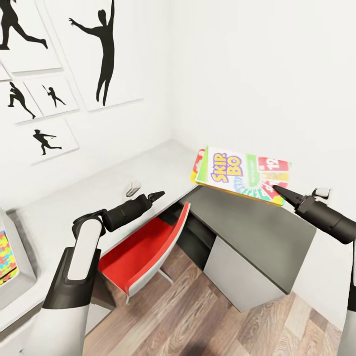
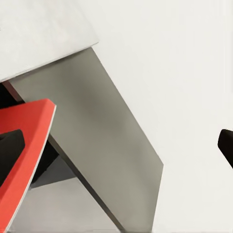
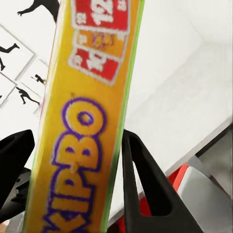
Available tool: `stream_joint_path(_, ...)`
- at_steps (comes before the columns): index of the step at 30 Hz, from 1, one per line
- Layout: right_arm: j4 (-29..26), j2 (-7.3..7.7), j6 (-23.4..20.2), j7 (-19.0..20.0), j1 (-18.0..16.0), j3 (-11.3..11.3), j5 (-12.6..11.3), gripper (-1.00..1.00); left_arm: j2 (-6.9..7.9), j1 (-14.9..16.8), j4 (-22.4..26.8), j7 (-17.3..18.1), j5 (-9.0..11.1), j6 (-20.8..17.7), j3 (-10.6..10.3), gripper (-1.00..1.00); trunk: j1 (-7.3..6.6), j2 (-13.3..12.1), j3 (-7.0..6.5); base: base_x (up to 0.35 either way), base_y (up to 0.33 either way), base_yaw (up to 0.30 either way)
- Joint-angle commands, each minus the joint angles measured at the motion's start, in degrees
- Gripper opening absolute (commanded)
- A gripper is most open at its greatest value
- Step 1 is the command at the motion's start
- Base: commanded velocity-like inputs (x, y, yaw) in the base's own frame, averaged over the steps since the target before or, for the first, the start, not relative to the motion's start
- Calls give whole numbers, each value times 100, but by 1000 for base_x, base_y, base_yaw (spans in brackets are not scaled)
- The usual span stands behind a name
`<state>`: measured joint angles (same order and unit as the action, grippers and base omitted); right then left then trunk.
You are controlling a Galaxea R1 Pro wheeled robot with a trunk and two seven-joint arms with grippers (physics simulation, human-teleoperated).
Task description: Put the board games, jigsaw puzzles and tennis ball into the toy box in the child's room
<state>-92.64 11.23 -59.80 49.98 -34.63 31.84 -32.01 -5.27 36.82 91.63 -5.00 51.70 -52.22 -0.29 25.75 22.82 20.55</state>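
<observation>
The grey tabletop (image 1: 163,165) fills the middle of the frame, and the toy box (image 1: 17,277) sits at its far lower left. At centre right, the right gripper (image 1: 280,190) has its jaws squeezed on a corner of the Skip-Bo game (image 1: 242,174), held up in the air, so the game could tip and slip out on the long trip to the box. The left gripper (image 1: 157,195) holds nothing, and its jaws are open.

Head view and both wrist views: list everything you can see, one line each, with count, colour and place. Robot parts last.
Skip-Bo board game: one, yellow-green-red, held in the air over the desk corner.
Table: one L-shaped, light grey top, dark grey side panels.
Toy box: one, grey, on the table at far left.
Jigsaw puzzle: one visible, multicoloured, inside the toy box.
Chair: one, red, at the table.
Silhouette pictures: several, black on white, on the wall.
Floor: wood plank.
Left gripper: black, over the table edge.
Right gripper: black, shut on the Skip-Bo board game.
</observation>
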Motion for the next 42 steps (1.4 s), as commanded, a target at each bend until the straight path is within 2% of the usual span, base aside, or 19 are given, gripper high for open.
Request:
stream_joint_path(1, 0, -1, -20, 42, -5, 7, 12, -100, -2, 3, 5, -52, 60, -22, 3, 100, 4, 10, 0, 0, 0, -114)
stream_joint_path(5, 0, -53, -20, 114, 381, -3, 11, -100, 24, -181, 22, -30, 60, 16, 20, 100, 4, 10, -38, 0, 0, -113)
stream_joint_path(12, 0, -48, -20, 199, 615, 12, 11, -100, 37, -286, 33, -10, 60, 42, -6, 100, 4, 10, -103, 0, 0, -111)
stream_joint_path(20, 0, -3, -20, 478, 703, 50, 10, -100, 42, -329, 37, -3, 60, 52, -25, 100, 4, 10, -177, 0, 0, -110)
stream_joint_path(25, 0, -27, -20, 659, 729, 27, 10, -100, 43, -342, 38, 1, 60, 60, -36, 100, 4, 10, -224, 0, 0, -110)
stream_joint_path(42, 0, -22, -20, 804, 746, 13, 10, -100, 39, -357, 34, 6, 55, 65, -50, 100, 4, 10, -382, 0, 0, -102)
